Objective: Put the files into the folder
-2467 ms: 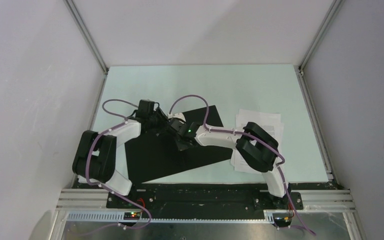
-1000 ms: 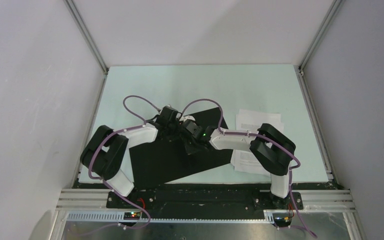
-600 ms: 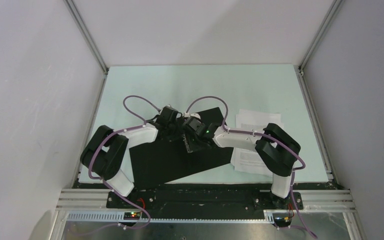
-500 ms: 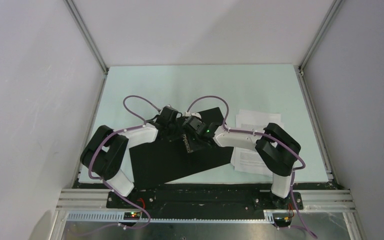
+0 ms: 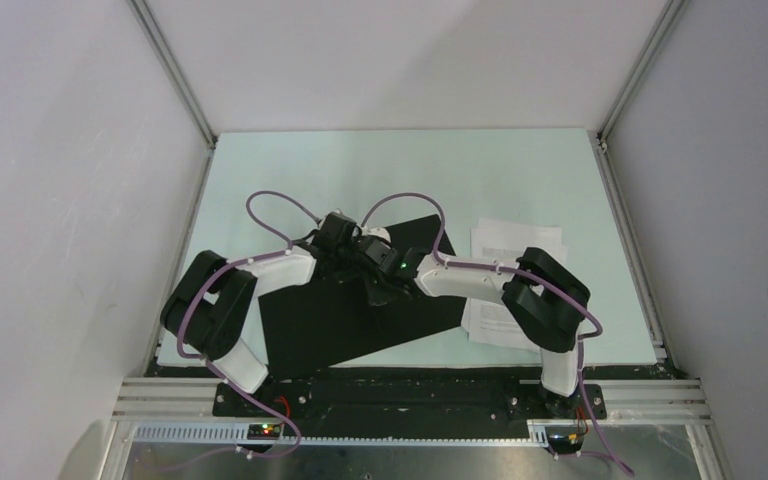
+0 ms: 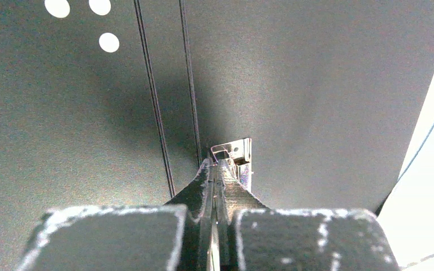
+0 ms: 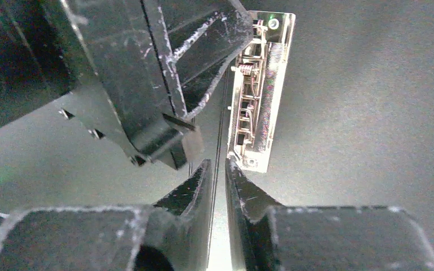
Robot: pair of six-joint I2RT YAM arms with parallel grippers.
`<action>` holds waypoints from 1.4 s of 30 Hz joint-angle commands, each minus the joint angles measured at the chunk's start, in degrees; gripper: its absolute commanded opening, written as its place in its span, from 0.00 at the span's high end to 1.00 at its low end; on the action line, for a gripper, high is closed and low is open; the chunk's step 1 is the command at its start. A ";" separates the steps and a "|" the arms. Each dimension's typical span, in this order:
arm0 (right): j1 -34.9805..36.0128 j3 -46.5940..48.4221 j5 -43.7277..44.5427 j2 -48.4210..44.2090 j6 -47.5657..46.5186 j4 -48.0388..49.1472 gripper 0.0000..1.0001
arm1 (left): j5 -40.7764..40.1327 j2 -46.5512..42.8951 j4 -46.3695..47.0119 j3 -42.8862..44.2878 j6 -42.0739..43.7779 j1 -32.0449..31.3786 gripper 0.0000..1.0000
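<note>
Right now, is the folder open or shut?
Open: the folder lies spread flat, black inside up, metal clip exposed; the files lie outside it.

White links, black joints on left arm [image 5: 265,268] and right arm [image 5: 465,275]; purple cable [image 5: 268,203] along each. One green LED [image 5: 403,266] behind right gripper [image 7: 217,162]. Black fingers [image 6: 195,189], edges scuffed white.

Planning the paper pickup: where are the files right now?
In the top view, the files lie on the right side of the table, just right of the open folder, partly hidden beneath the right arm.
</note>
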 commanded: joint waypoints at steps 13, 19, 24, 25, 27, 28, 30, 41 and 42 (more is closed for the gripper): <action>1.64 4.15 7.84 4.39 1.43 -5.26 0.90 | -2.38 3.83 -3.56 -0.86 0.17 0.32 1.00; 2.54 4.16 8.94 4.24 1.59 -6.42 0.90 | -2.16 3.84 -3.56 -0.90 0.25 0.74 1.00; 3.02 4.15 9.06 4.30 1.41 -6.44 0.89 | -1.96 4.04 -3.55 -0.92 0.17 0.84 1.00; 3.12 4.15 8.99 4.38 1.24 -6.45 0.89 | -1.94 4.08 -3.53 -0.91 0.19 0.88 1.00; 3.31 4.15 9.01 4.53 1.28 -6.57 0.89 | -1.85 4.17 -3.53 -0.86 0.10 0.92 1.00; 3.33 4.15 9.19 4.66 1.35 -6.92 0.89 | -1.80 4.27 -3.56 -0.87 0.09 1.03 1.00; 3.43 4.15 9.60 5.07 1.69 -7.50 0.88 | -1.76 4.32 -3.52 -0.87 0.08 1.04 1.00; 3.56 4.17 12.06 8.64 3.69 -10.90 0.89 | -1.52 4.78 -3.45 -1.22 -0.16 1.27 1.00; 3.65 4.16 12.30 8.97 3.90 -11.10 0.90 | -1.46 4.85 -3.43 -1.14 -0.18 1.32 1.00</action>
